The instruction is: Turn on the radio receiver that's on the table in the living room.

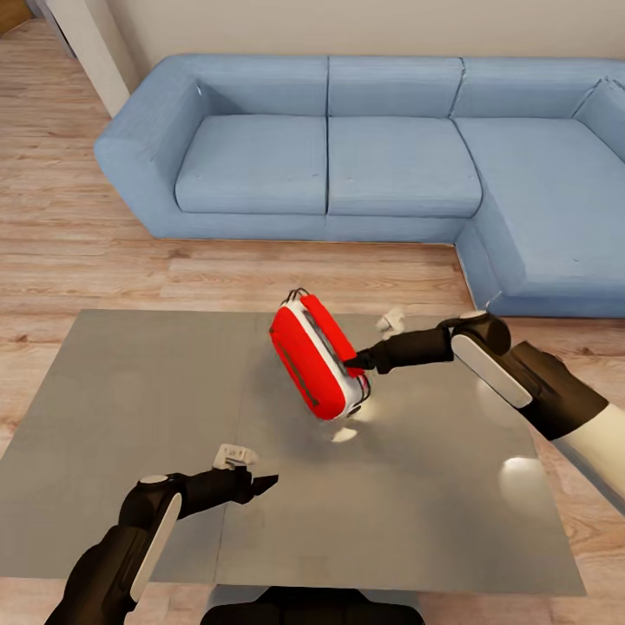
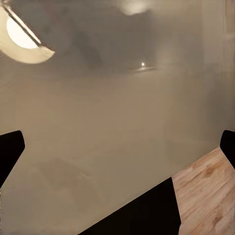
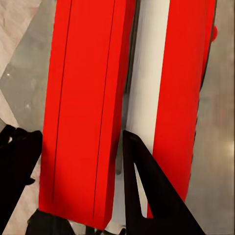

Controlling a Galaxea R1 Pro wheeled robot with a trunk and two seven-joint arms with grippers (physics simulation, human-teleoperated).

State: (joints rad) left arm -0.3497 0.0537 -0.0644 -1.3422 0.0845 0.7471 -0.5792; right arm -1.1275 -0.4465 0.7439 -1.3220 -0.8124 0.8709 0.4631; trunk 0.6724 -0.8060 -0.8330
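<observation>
Gripping the radio receiver (image 1: pixel 314 358) by its rear red slab, the robot's right hand (image 1: pixel 358 359) holds the small set tilted well off upright over the middle of the grey worktop (image 1: pixel 130 391) in the living room, a blue L-shaped sofa (image 1: pixel 391 165) beyond it on the plank floor (image 1: pixel 69 252). In the right wrist view the two dark fingers (image 3: pixel 147 191) straddle one red panel of the radio receiver (image 3: pixel 83 107), closed onto it from either face, with the white-striped narrow edge just beside them. Whether the lower corner of the radio rests on the worktop or hangs just above it cannot be told; a bright reflection lies under it. The left hand (image 1: pixel 260 480) hovers low over the near left part of the worktop, well apart from the radio, its fingers (image 2: pixel 10 152) spread wide at the picture's edges and holding nothing. The set looks a light, rigid plastic shell, glossy enough to slip in a two-finger pinch, so the firmest hold is likely across the rear red slab near its lower end, as now, rather than on the rounded corners or the thin dark wire stand (image 1: pixel 295 295) showing at its top end. The dial and grille face is not readable from these angles, and any press on it will probably need the free hand while the right one steadies the body.
</observation>
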